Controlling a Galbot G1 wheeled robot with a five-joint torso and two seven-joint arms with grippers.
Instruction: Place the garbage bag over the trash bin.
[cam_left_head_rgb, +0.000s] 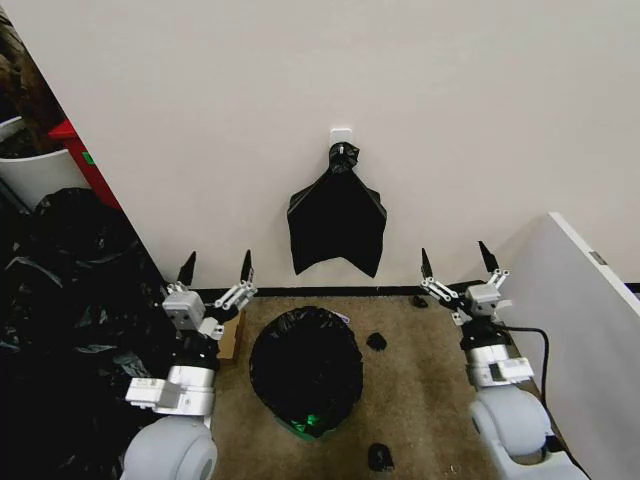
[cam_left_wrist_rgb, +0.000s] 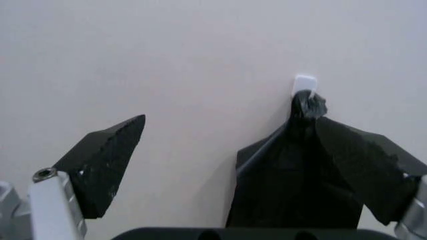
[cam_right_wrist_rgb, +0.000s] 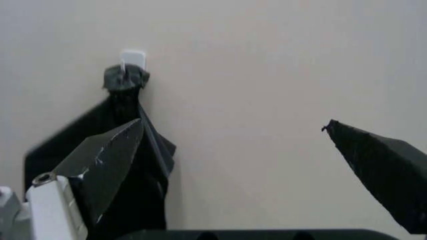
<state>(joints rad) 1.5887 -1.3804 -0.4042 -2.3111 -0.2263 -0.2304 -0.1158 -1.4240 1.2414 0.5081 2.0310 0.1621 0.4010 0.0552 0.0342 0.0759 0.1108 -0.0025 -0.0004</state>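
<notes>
Both sets of jaws stand spread wide and hold nothing. The left gripper (cam_left_head_rgb: 215, 270) hovers at the 10 o'clock side of the trash bin (cam_left_head_rgb: 312, 424), the right gripper (cam_left_head_rgb: 459, 263) near its 2 o'clock, both pointing at the wall. The garbage bag (cam_left_head_rgb: 305, 365) already drapes over the bin on the floor, covering its mouth. The fitting step looks finished. Any next move would only tuck loose plastic. A knotted black bundle (cam_left_head_rgb: 337, 220) hangs at 12 o'clock.

Left gripper (cam_left_head_rgb: 216, 268) and right gripper (cam_left_head_rgb: 459, 259) both raised, pointing forward, fingers spread wide apart, holding nothing.
</notes>
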